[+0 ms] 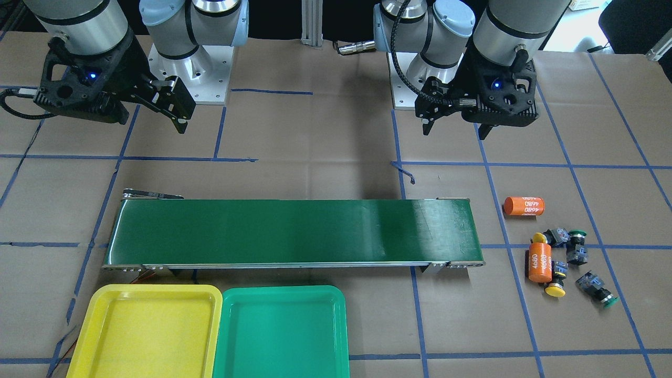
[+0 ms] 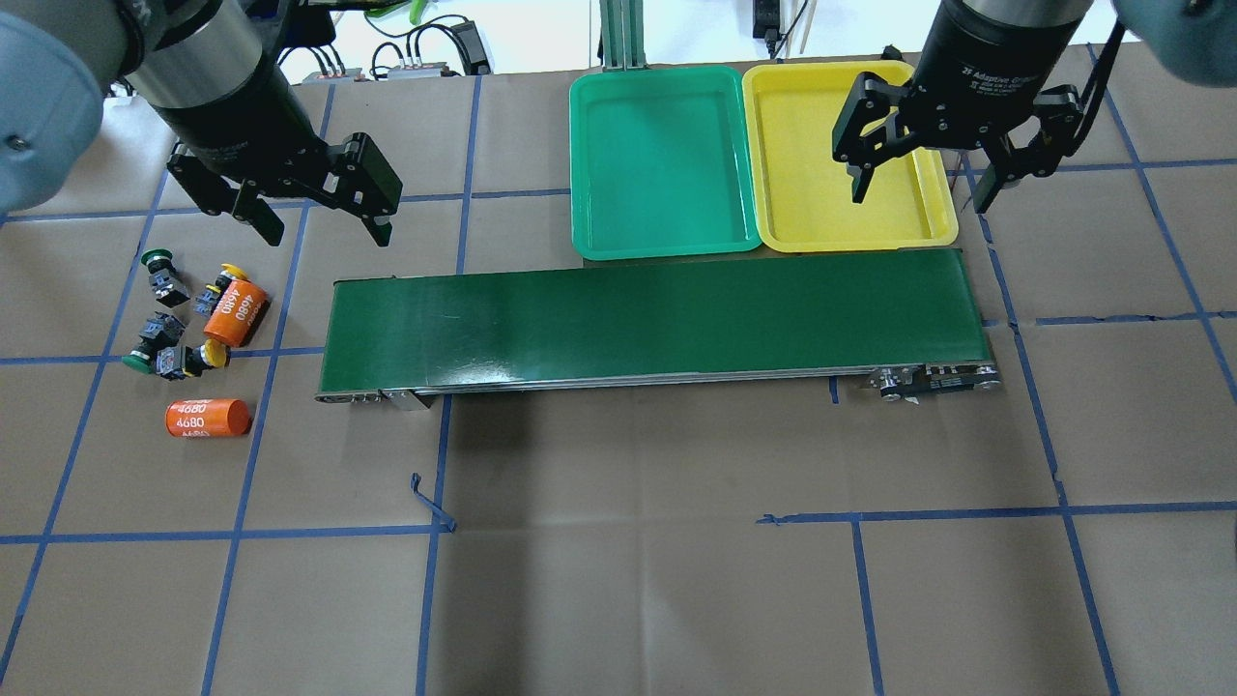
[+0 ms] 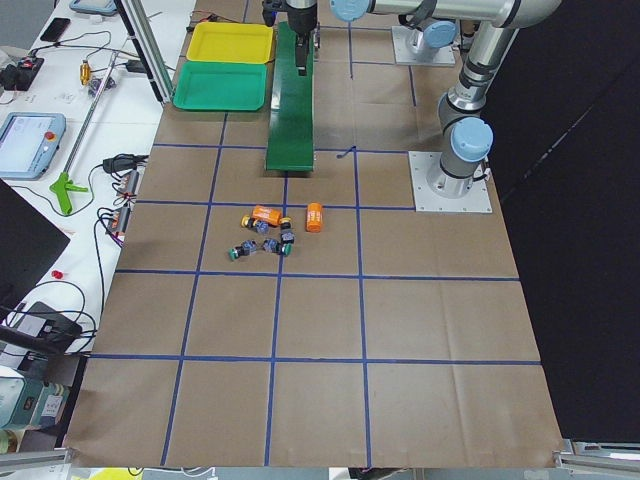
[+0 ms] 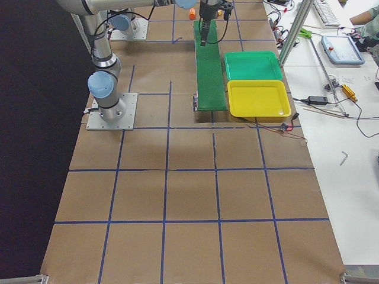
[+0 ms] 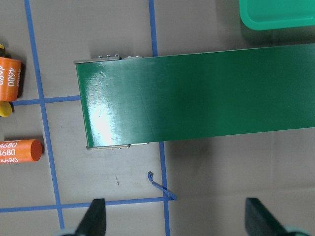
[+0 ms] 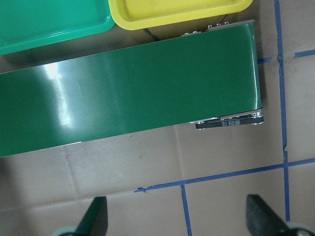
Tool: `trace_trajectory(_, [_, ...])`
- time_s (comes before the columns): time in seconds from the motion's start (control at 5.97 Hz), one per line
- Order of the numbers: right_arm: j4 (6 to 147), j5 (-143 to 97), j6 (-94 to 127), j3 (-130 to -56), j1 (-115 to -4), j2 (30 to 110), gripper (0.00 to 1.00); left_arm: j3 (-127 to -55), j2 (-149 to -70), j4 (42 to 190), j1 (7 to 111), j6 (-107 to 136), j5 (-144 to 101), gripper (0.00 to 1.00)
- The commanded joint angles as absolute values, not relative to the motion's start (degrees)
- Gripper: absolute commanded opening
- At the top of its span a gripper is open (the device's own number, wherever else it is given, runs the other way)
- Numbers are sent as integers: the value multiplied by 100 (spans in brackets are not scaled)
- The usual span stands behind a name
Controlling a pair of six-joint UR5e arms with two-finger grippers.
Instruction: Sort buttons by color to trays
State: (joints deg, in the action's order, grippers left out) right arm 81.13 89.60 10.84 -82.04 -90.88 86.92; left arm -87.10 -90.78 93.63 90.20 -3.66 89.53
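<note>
Several buttons lie in a loose cluster on the table at my left, two with yellow caps and two with green caps. The yellow tray and the green tray sit side by side beyond the conveyor, both empty. My left gripper is open and empty, hovering above the table to the right of the cluster. My right gripper is open and empty, hovering near the conveyor's right part. Both also show in the front view: left gripper, right gripper.
A long dark-green conveyor belt runs across the middle of the table. Two orange cylinders marked 4680 lie by the buttons, one among them and one nearer the robot. Blue tape lines grid the brown table cover.
</note>
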Motion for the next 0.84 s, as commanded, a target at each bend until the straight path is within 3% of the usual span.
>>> trace_trajectory(0.0, [8112, 8956, 1099, -8209, -9088, 8692, 100, -8710, -9070, 9378, 9009, -378, 8956, 98])
trace_trajectory(0.33, [8112, 8965, 1090, -8209, -9088, 8684, 100, -8771, -9114, 9387, 8756, -474, 8973, 98])
trace_trajectory(0.67, [8112, 8965, 1081, -8209, -9088, 8684, 100, -8955, -9079, 9596, 7573, -1538, 8947, 98])
